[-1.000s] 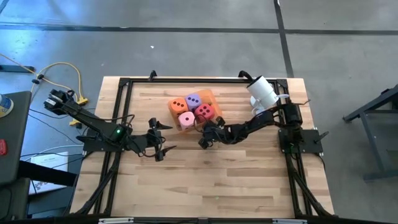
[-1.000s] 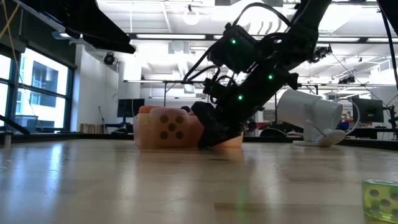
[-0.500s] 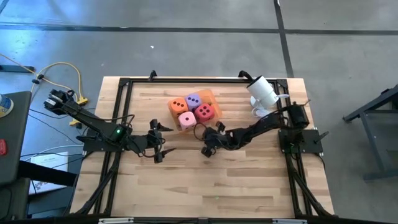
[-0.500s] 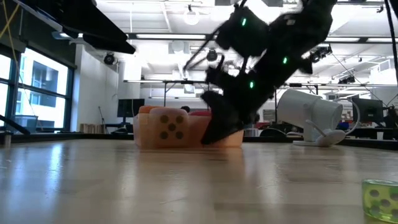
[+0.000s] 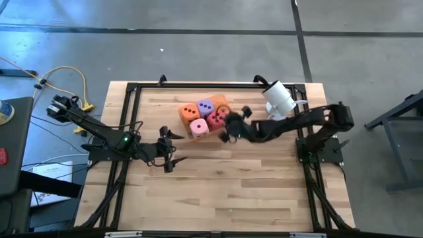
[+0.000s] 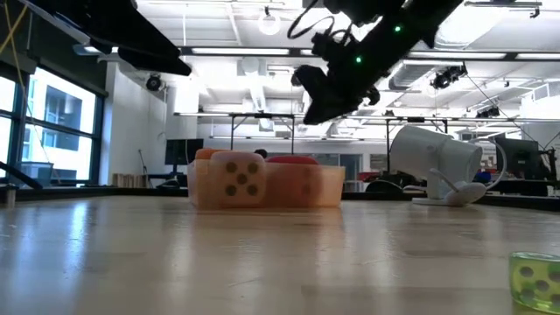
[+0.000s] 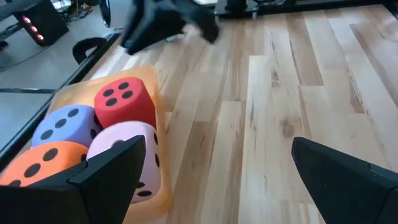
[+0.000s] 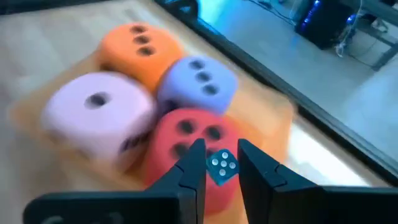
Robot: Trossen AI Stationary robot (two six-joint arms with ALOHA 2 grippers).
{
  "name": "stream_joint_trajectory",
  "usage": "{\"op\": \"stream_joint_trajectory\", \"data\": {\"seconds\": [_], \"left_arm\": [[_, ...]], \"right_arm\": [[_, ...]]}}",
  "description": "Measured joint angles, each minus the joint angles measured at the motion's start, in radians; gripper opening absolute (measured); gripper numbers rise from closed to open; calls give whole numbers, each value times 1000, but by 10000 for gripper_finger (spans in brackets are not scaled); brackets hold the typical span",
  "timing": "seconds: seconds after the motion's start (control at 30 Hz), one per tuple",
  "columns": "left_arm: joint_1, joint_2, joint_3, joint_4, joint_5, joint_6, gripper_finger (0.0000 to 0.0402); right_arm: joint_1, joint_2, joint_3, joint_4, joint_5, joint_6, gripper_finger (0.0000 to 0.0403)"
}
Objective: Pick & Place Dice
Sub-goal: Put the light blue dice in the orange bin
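Over table point(image 5: 218, 178), small blue die point(image 8: 221, 165) in right claw point(image 8: 219, 163), wrist view only

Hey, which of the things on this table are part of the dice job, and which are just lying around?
Job: orange die, purple die, pink die, red die, tray, small blue die pinched in the right gripper.

Lying about: white device, small green die, left gripper waiting open beside the tray.

Overhead, table-level and two close wrist cameras share the tray point(image 5: 223, 104).
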Motion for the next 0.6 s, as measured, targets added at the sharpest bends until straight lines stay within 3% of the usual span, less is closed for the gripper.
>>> {"op": "stream_joint_trajectory", "data": {"seconds": [0.1, 0.27, 0.43, 0.6], "left_arm": [[14, 3, 0, 6, 11, 7, 394], [29, 7, 0, 6, 21, 6, 394], [29, 7, 0, 7, 22, 6, 394], [29, 7, 0, 7, 21, 14, 394]], "right_arm": [[-88, -21, -1, 51, -73, -34, 55], [-238, 2, -1, 140, -329, -27, 55], [-317, 36, -1, 171, -407, -40, 55], [-369, 72, -1, 195, -465, -53, 83]]}}
